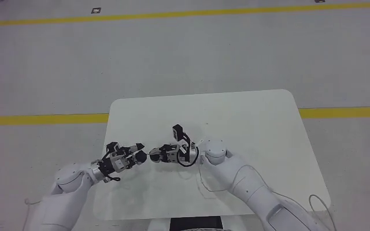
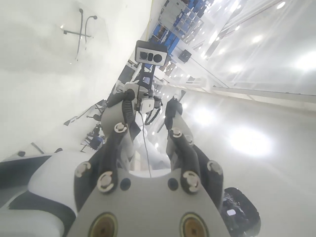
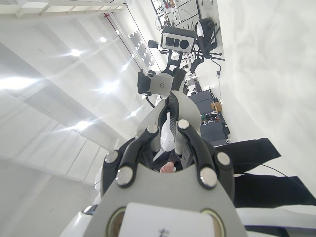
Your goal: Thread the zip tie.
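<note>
Left wrist view: left claw (image 2: 150,107) partly open, gripping nothing; the zip tie (image 2: 146,146), a thin dark strand, runs between its fingers to the right claw (image 3: 171,102), pinched shut on it; both hover near the counter's (image 1: 254,121) front-left edge, more surface lying far and right.

Bright, even overhead light washes the white worktop (image 1: 254,115), leaving faint shadows. In both wrist views ceiling lamps (image 2: 256,38) (image 3: 75,52) flare into glare. The yellow floor line (image 1: 185,14) at 12 o'clock bows slightly.
</note>
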Controlling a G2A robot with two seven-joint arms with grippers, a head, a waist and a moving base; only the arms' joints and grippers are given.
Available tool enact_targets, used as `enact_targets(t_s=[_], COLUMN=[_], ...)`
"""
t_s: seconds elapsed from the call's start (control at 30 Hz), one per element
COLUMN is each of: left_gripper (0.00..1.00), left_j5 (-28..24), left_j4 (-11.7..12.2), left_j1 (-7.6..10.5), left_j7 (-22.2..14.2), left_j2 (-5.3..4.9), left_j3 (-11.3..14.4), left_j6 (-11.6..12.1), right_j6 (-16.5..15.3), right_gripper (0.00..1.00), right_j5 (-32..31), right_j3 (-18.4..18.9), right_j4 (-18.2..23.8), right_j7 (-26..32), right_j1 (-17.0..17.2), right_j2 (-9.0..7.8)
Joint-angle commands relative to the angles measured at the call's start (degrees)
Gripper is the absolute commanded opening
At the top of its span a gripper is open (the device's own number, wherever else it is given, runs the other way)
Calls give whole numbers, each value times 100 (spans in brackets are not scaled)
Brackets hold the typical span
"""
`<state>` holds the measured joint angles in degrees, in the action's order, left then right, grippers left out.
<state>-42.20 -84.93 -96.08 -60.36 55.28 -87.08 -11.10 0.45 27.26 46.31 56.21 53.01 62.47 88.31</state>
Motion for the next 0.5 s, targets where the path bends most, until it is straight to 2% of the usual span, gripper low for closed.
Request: enact_targets(t_s=[0.0,0.2,0.47], left_gripper=[27,22,20], left_j5=[59,268,675], left_j4=[-23,-90,-200], left_j1=[-18,-49,-152], left_j7=[19,26,161], left_j2=[-10,-36,-62], left_j3=[5,39,55], left_j6=[5,104,740], right_j6=[9,87,169], right_gripper=[0,0,0], right_j5=[-44,-236,-375], right_j3=[-3,-47,-67], right_j4=[29,102,164], right_j7=[-19,-197,-450], right_j1=[-1,2,32], right_j2=[-8,-25,-42])
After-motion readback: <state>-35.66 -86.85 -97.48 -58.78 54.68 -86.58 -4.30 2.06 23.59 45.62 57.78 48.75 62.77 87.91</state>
